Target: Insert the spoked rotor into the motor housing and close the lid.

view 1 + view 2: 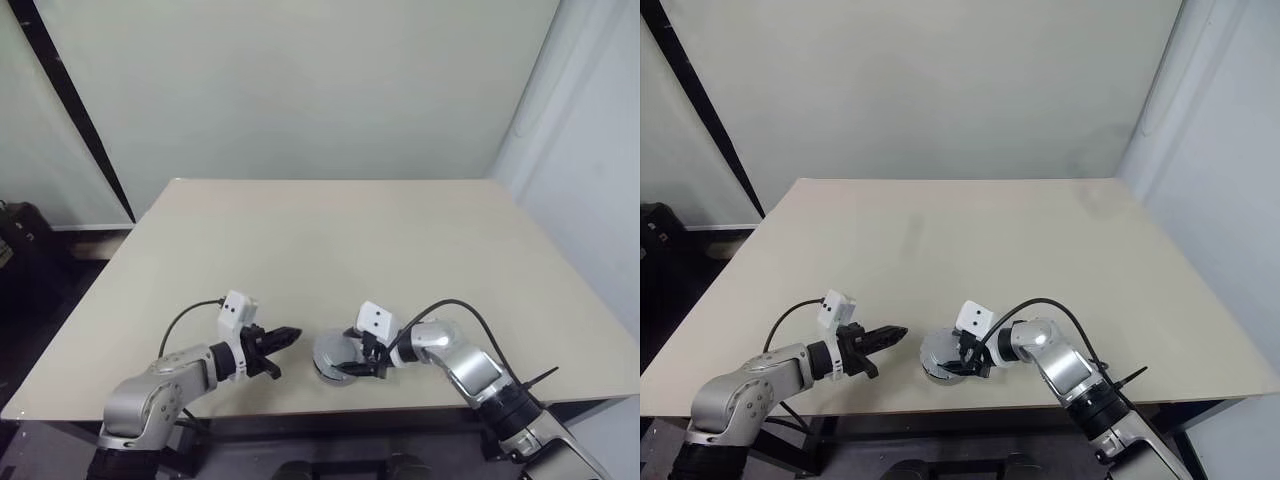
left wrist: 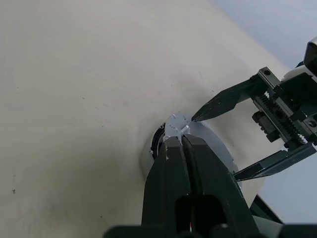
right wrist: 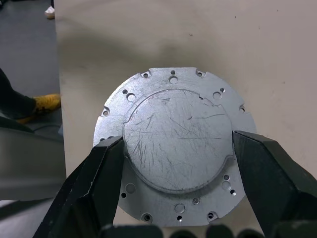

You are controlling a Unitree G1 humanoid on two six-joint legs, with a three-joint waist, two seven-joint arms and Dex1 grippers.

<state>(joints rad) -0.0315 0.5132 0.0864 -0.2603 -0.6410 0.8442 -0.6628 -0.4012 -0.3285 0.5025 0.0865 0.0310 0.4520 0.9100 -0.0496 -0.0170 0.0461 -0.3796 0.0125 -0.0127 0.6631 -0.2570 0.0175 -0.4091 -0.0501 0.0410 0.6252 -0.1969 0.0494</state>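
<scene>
At the near edge of a bare beige table (image 1: 330, 230), a round, scratched silver metal lid (image 3: 177, 146) ringed with small screw holes, bearing no readable markings, sits on the dark-rimmed motor housing (image 2: 157, 144). The right gripper (image 3: 177, 148) straddles the lid's raised centre, its black fingers (image 3: 101, 173) spread against either side. The left gripper (image 2: 185, 148), fingers pressed together and empty, points at the lid from just beside it. Open tabletop stretches beyond.
</scene>
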